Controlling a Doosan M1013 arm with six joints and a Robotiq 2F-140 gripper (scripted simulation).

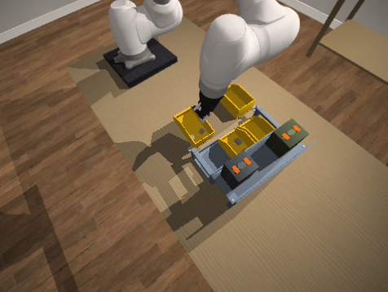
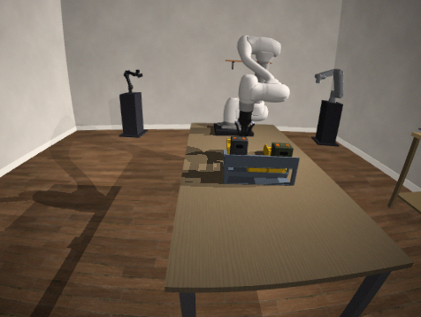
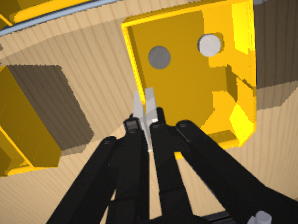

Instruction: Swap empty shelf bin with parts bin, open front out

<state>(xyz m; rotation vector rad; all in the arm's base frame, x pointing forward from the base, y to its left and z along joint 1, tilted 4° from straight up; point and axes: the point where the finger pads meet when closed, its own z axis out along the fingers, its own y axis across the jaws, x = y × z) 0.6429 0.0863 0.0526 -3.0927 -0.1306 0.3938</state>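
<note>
the gripper [image 3: 148,121] has its fingers pinched on the rear wall of the yellow bin with parts [image 1: 191,126], which is held above the worktop [image 1: 285,220] just beside the grey shelf [image 1: 204,163]; empty bin [image 1: 240,99] stands behind.

A bare robot lab: arms on black pedestals [image 2: 131,112] along grey walls, one long table [image 2: 274,230]

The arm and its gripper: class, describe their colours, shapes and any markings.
The arm has smooth, rounded glossy white segments and stands on a dark square base plate. The gripper is black with slender linkage bars, and its fingers end in pale grey tips. No markings or cables show.
</note>
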